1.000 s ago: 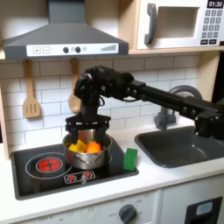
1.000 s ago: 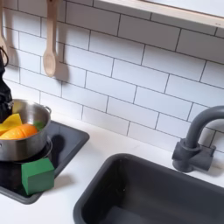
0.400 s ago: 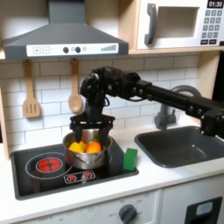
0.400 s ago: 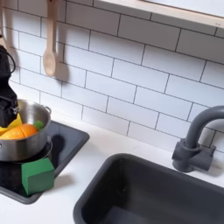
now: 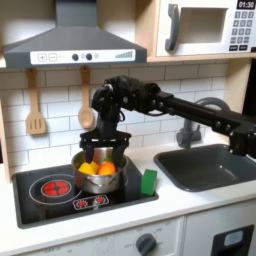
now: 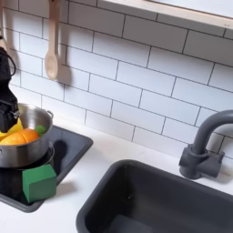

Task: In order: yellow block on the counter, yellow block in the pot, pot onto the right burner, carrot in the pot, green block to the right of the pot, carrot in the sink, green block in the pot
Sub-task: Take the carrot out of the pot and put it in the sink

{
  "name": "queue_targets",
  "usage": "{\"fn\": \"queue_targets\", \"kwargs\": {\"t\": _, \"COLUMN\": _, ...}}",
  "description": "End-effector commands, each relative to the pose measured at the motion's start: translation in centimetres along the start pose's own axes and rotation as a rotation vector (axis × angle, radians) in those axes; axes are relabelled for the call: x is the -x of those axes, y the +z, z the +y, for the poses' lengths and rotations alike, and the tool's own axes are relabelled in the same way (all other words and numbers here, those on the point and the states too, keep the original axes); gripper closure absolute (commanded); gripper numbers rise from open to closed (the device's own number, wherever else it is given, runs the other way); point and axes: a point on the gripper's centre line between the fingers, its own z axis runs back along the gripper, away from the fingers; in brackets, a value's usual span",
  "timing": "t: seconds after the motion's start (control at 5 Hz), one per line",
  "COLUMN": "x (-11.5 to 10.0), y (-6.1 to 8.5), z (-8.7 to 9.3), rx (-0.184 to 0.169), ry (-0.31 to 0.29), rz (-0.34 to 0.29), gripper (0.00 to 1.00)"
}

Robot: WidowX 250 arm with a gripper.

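In both exterior views, the dark recessed sink (image 6: 155, 205) is a smooth rectangular basin. The round, shiny steel pot (image 5: 100, 178) sits on the black stovetop (image 5: 50, 190), holding the orange carrot (image 6: 20, 137). The black gripper (image 5: 105, 158) hangs spread above it. A matte green block (image 5: 149, 181) stands beside the pot.

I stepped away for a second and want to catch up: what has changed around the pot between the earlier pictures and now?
The gripper shifted a little toward the first exterior view's right and stayed at the same height over the pot. It now hangs just above the carrot and the yellow block; it is open and holds nothing. The pot, its contents, the green block and the sink stayed put.
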Motion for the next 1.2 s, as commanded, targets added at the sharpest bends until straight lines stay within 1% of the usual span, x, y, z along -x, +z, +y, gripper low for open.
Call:
{"fn": "queue_targets", "kwargs": {"t": 0.0, "x": 0.0, "y": 0.0, "z": 0.0, "rx": -0.001, "ry": 0.000, "rz": -0.001, "gripper": 0.00}}
{"fn": "queue_targets", "kwargs": {"t": 0.2, "x": -0.4, "y": -0.5, "z": -1.3, "rx": 0.033, "ry": -0.101, "rz": -0.014, "gripper": 0.00}}
{"fn": "queue_targets", "kwargs": {"t": 0.4, "x": -0.6, "y": -0.6, "z": -1.0, "rx": 0.032, "ry": -0.117, "rz": -0.021, "gripper": 0.00}}
{"fn": "queue_targets", "kwargs": {"t": 0.6, "x": -0.9, "y": -0.7, "z": -1.4, "rx": 0.027, "ry": -0.161, "rz": -0.028, "gripper": 0.00}}
{"fn": "queue_targets", "kwargs": {"t": 0.8, "x": -0.9, "y": -0.8, "z": -1.0, "rx": 0.017, "ry": -0.150, "rz": -0.037, "gripper": 0.00}}
{"fn": "queue_targets", "kwargs": {"t": 1.0, "x": -1.2, "y": -1.1, "z": -0.8, "rx": 0.011, "ry": -0.159, "rz": -0.051, "gripper": 0.00}}
